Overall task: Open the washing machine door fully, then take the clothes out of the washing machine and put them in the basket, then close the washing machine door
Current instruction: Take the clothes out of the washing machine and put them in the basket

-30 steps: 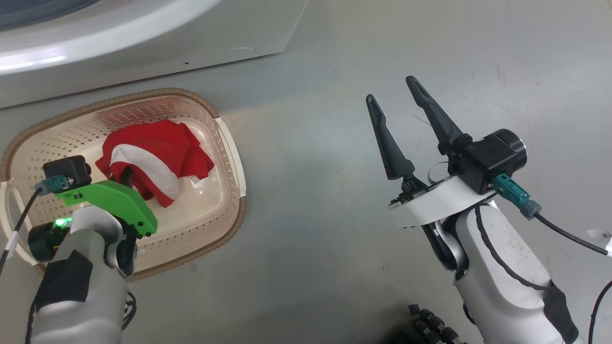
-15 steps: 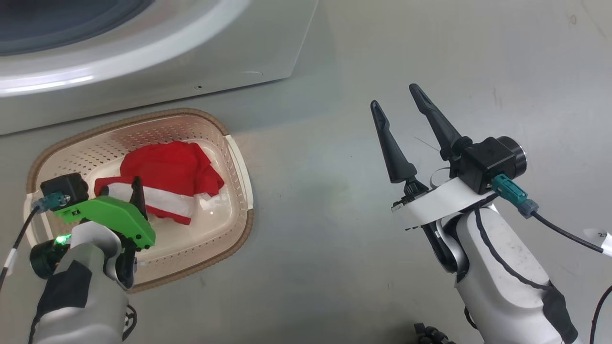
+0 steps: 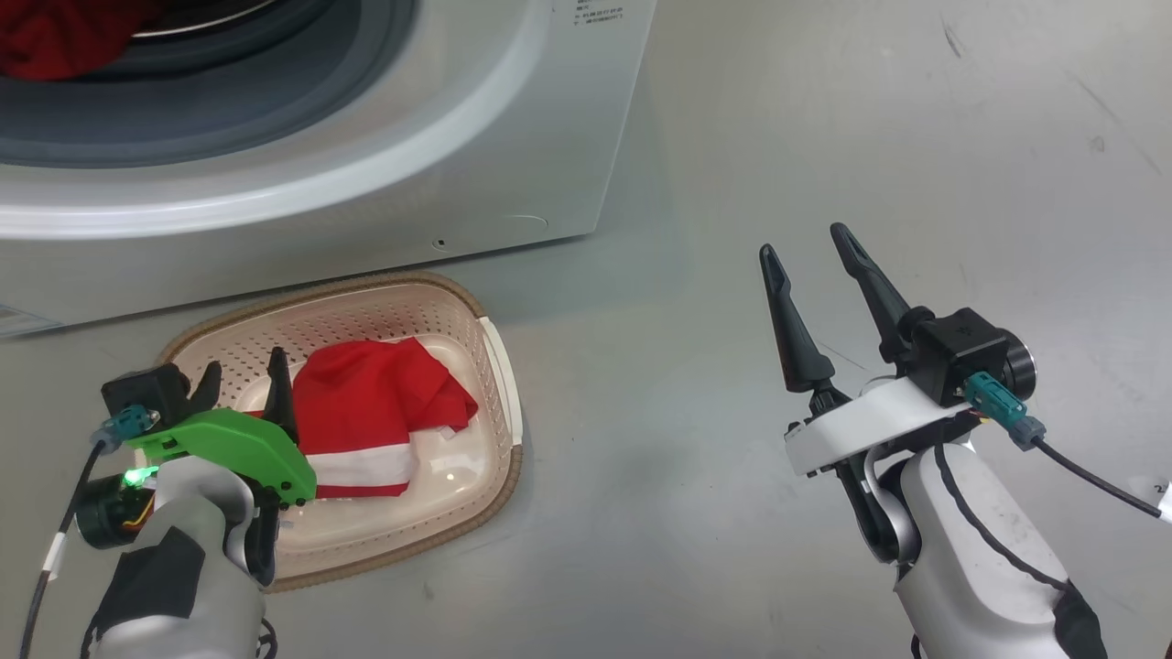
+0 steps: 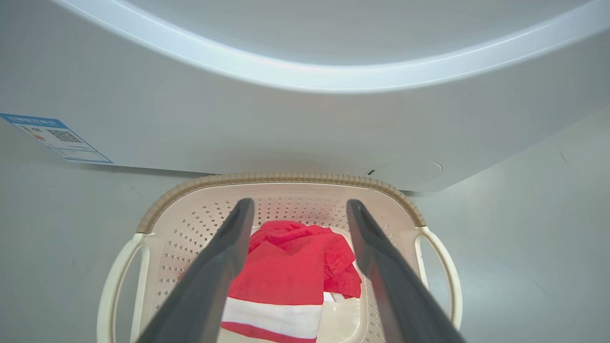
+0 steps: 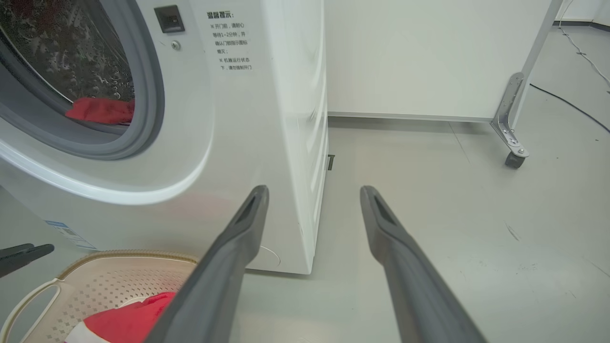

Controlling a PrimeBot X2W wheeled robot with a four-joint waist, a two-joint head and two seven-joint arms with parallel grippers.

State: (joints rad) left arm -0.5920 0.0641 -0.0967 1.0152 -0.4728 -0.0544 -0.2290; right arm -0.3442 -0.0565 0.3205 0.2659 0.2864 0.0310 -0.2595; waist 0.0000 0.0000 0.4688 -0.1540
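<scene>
The left gripper (image 3: 243, 371), clamped on the clothes (image 3: 366, 412) a second ago, now has its fingers spread and grips nothing. The clothes, bunched up under it before, now lie slumped lower in the basket (image 3: 502, 366). The head view now reaches higher up the washing machine (image 3: 513, 119), to its drum mouth.

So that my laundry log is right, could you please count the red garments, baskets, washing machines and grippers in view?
Red garments: 2 (basket garment, drum garment)
Basket: 1
Washing machine: 1
Grippers: 2 (left gripper, right gripper)
Total: 6
</scene>
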